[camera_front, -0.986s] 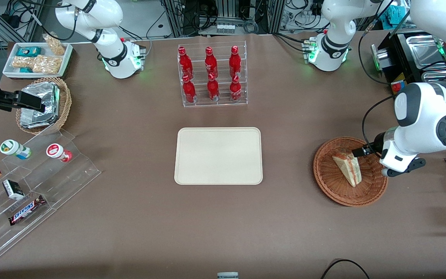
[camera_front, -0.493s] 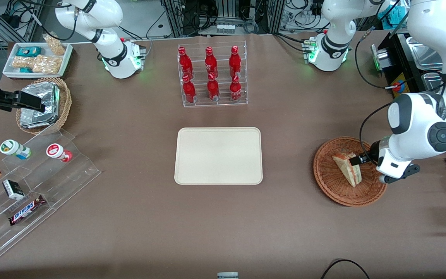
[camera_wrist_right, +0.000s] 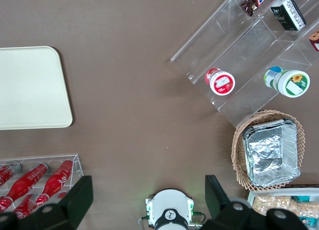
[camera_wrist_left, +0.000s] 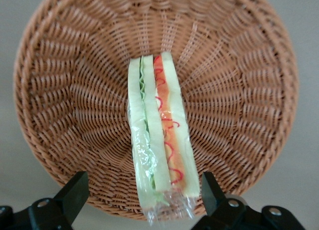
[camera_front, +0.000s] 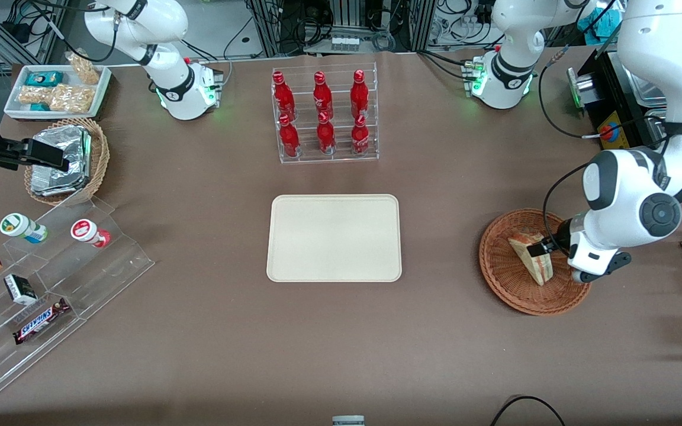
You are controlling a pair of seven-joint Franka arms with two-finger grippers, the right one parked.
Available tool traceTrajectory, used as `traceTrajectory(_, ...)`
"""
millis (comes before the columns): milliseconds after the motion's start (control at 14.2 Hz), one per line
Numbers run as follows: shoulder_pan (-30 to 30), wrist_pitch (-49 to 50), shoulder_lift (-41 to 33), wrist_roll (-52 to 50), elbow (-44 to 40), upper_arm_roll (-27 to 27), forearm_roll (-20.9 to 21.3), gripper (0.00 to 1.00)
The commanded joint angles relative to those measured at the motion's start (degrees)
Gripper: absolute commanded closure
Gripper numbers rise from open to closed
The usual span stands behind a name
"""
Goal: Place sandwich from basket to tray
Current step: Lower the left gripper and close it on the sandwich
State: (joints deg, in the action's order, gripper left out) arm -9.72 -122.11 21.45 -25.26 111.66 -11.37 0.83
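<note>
Nothing is moved yet — the sandwich (camera_wrist_left: 159, 135) lies in the basket (camera_wrist_left: 60, 90), open hand (camera_wrist_left: 142, 200) coming down above it, tray (camera_front: 334, 238) bare.

Six red bottles (camera_front: 323, 115) are held in a clear acrylic rack (camera_front: 324, 151); foil packets (camera_front: 60, 160) are kept in a tan wicker basket (camera_front: 99, 155).

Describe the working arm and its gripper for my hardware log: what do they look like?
The left arm is glossy white with rounded segments, dark grey joint caps and a black cable looping along it. Its base glows green. The gripper, over the sandwich in the basket, has black fingers, open.
</note>
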Motion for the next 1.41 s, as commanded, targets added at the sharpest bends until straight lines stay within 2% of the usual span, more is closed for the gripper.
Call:
traceTrajectory(0,0.0,-1.1,0.5,-1.0,1.2,-0.2,0.1,0.0)
traceTrajectory(1338,0.0,-3.7,4.4,-0.8,0.8,-0.2,0.6,0.0)
